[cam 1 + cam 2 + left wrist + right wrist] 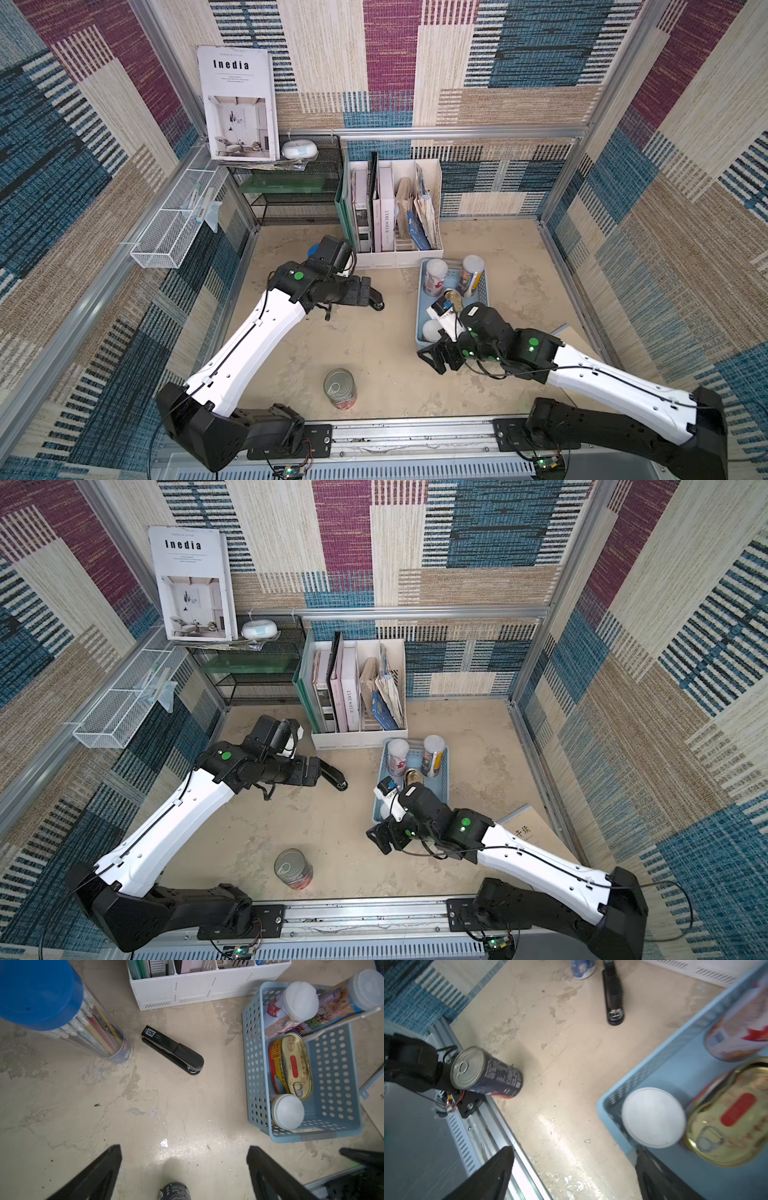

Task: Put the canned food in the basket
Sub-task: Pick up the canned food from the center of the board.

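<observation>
Lacking only the steel pull-ring can (340,388) on the near tabletop (374,336), the blue basket (252,1064) holds the other four; left pincer (184,1148) and right pincer (574,1148) gape empty.

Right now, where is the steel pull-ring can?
In both top views the steel pull-ring can stands upright on the table, close to the front rail, outside the blue basket and on its left.

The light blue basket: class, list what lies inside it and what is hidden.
Inside the basket: three white-lidded cans and an oval gold tin. In both top views the right arm covers much of its near end.
</observation>
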